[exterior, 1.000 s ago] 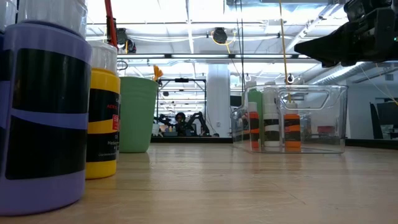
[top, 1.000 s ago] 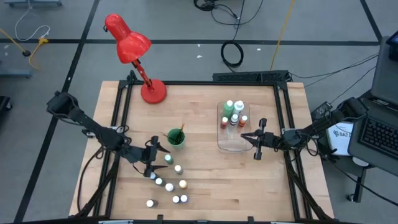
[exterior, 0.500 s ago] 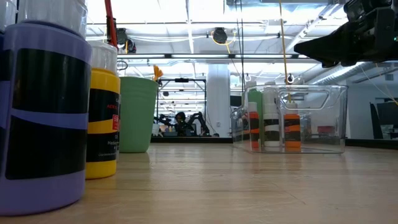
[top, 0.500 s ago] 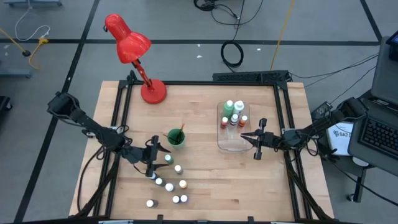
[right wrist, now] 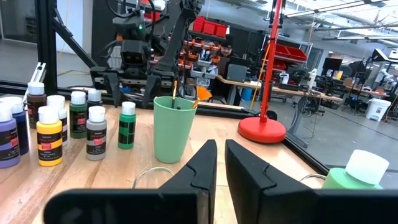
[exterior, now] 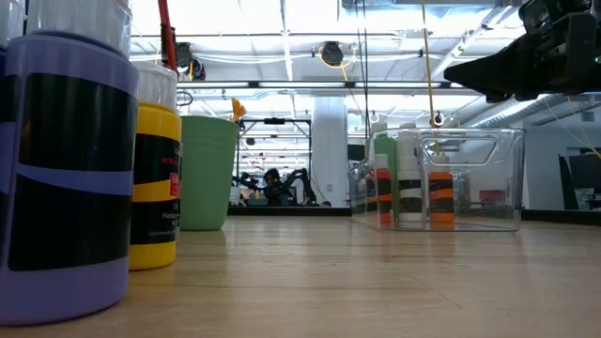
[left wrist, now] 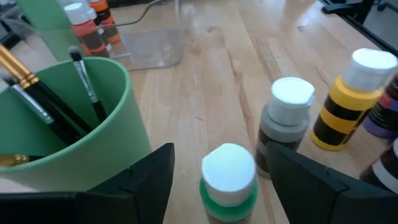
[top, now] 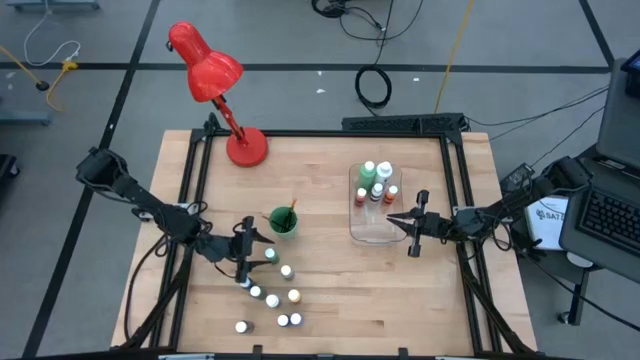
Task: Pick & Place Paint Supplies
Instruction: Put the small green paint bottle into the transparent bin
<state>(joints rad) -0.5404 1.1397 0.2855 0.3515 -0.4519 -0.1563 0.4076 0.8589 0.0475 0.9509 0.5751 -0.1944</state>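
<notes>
Green bottle (left wrist: pixel 229 177), white-capped, stands between the spread fingers of the left gripper (left wrist: pixel 221 180), at seven o'clock of the cup (left wrist: pixel 68 130). Judged light, rigid, slick; best gripped at the body below the cap. Right gripper (top: pixel 405 222) is seen pinched together, empty, over the tray (top: pixel 372 232).

Very little differs from a second ago. The left claw (top: pixel 252 256), at the cluster of small bottles toward the worktop's near left part, has crept slightly toward the green-banded bottle (left wrist: pixel 229 175), whose white cap now shows between its two dark fingers (left wrist: pixel 134 180), with clear space on either side. The gap between those fingers has narrowed a little. Whether the bottle itself has shifted cannot be told. The low view looks the same in all three moments.
</notes>
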